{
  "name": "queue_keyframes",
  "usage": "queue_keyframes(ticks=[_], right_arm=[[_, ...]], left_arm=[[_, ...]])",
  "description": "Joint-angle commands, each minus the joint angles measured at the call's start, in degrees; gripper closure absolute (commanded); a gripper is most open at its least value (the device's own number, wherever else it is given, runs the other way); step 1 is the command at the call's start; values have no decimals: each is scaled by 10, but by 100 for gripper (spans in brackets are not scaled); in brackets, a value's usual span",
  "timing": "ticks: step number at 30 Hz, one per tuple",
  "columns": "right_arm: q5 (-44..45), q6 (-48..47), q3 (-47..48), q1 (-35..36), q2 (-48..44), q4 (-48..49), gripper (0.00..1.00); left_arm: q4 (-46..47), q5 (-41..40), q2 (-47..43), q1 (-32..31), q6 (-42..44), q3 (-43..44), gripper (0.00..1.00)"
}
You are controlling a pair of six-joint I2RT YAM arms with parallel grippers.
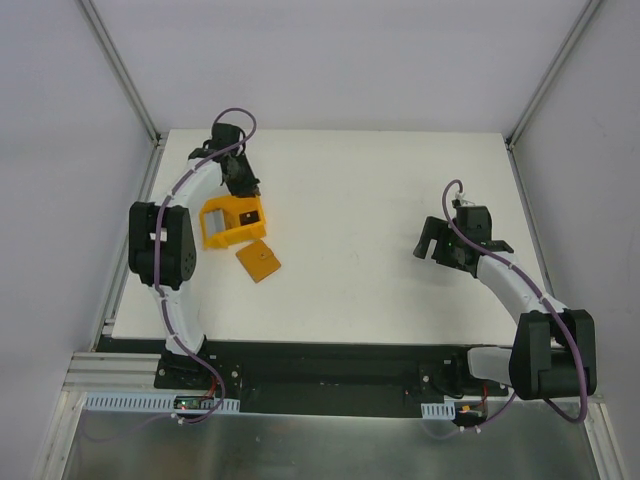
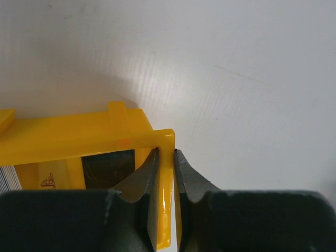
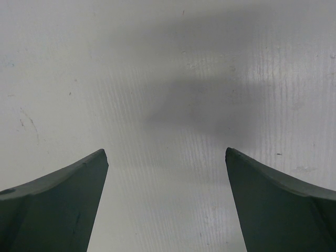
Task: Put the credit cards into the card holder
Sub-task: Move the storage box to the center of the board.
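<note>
The card holder [image 1: 258,262], a small orange-tan flat wallet, lies closed on the table just in front of a yellow-orange plastic bin [image 1: 245,212]. A grey credit card [image 1: 220,218] shows inside the bin. In the left wrist view a grey striped card edge [image 2: 9,178] and a dark card [image 2: 107,168] sit in the bin [image 2: 79,136]. My left gripper [image 1: 243,185] [image 2: 167,152] is shut on the bin's far right wall, one finger inside and one outside. My right gripper [image 1: 432,243] [image 3: 165,153] hangs open over bare table, far to the right.
The white table [image 1: 360,200] ends at metal frame posts at the back left [image 1: 150,130] and back right [image 1: 515,135]. Both arm bases stand at the near edge.
</note>
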Motion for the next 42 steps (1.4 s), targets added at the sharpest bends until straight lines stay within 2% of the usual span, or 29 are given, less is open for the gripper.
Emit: queue_keyframes(ticks=[1,17,25,32,37,42], right_arm=[[-5,-4,16,-3,-7,-8,4],[-1,-10,2,-2,-26,-13,4],[3,-13,-6,-5,-42,-17,4],[2,-11,-10,-6,-48,-16,4],[-2,-10,-7,-6,-49,-20,4],[-11,-9,-4,-6,-50,-20,4]], left_arm=[[2,19,11,-31,-47,33,90],[2,5,70,-121,-122,93,89],[2,6,96,-147,-143,120,83],[2,15,106,-151,-143,125,75],[2,11,94,-151,-134,124,62],[2,10,74,-151,-114,134,53]])
